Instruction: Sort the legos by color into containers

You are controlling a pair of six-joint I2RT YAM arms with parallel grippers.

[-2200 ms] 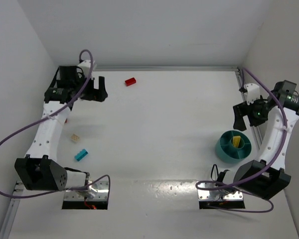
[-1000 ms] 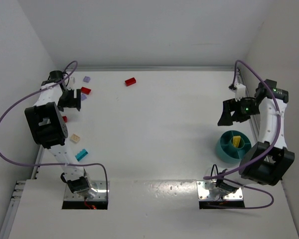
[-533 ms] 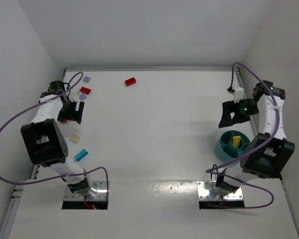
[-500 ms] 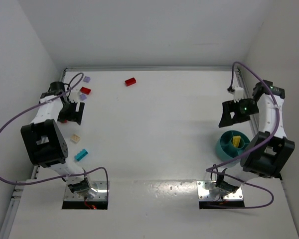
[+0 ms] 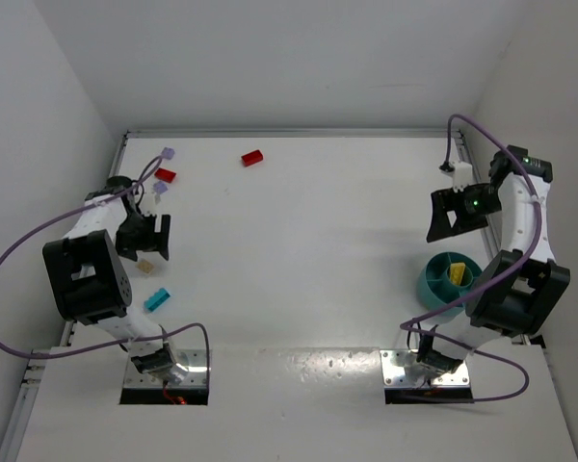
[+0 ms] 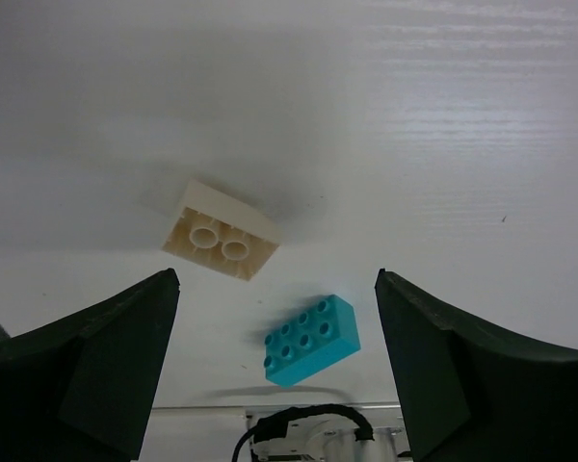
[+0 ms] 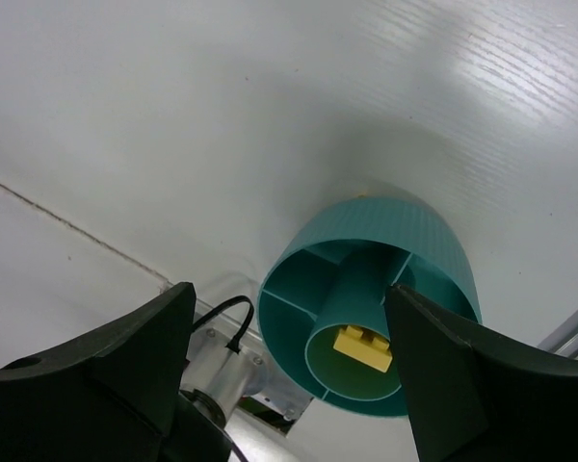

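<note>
White links and black joints are being shown on the left arm point(image 5: 89, 223) and right arm point(image 5: 526, 219); the left gripper point(image 5: 152, 235) and right gripper point(image 5: 444, 215) are being shown dark; purple cables point(image 5: 24, 243) are being trailed.

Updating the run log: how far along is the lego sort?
Done: one yellow brick sits in the dish. In hand: nothing. The left gripper hangs open near the beige brick, and the right gripper is open above the dish. Left: beige brick, cyan brick, three red bricks, two lavender bricks, loose on the table.

Beige brick point(image 6: 220, 231), underside showing, lies near cyan brick point(image 6: 311, 340); yellow brick point(image 7: 363, 347) sits inside the teal dish point(image 7: 405, 241).
</note>
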